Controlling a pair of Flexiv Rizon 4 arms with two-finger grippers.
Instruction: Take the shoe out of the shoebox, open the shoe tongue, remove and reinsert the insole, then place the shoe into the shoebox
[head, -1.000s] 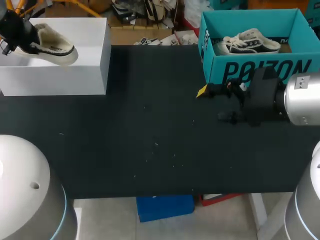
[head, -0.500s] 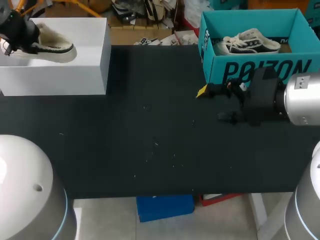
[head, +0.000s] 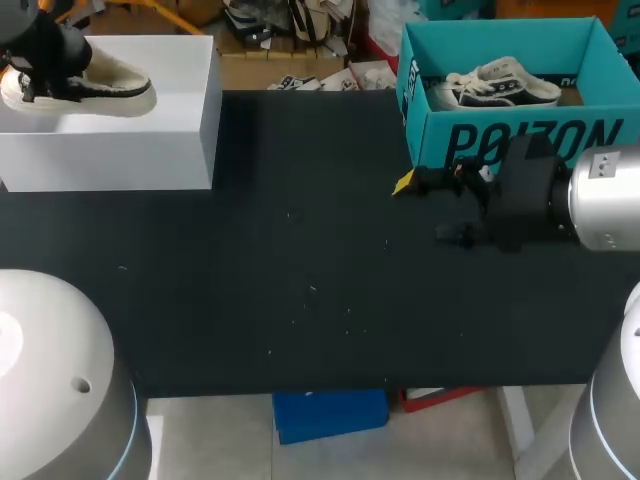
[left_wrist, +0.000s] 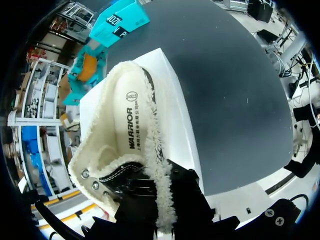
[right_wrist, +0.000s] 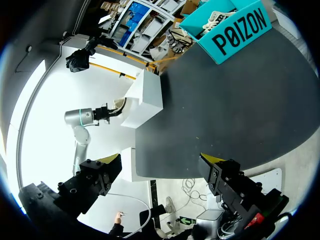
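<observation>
**Fleece-lined shoe held over the white box, right arm idle across the table**

The black table (head: 300, 300) takes up most of what I can see. The white box (head: 130, 150) stands at its back left corner.

My right arm (head: 600, 200) comes in high over the table on the far side from the white box, well apart from it.

The teal shoebox (head: 520, 140) stands along the same back edge as the white box, at the opposite end, with open tabletop between the two.

The shoe (head: 100, 85), a cream one with a thick fleece lining and a dark band round its sole, lies level over the white box's top. It is sole down, near the box's outer end. I cannot tell whether the sole touches the box.

A white and dark sneaker (head: 500, 85) lies inside the teal shoebox, well away from the white box.

The left gripper (left_wrist: 159, 197) is over the white box and pinches the shoe's fleecy collar by the lace eyelets. One black finger is inside the shoe and one outside; its yellow tips are hidden.

The right gripper (right_wrist: 161, 161) is spread wide with nothing between its fingers, well apart from the white box.
</observation>
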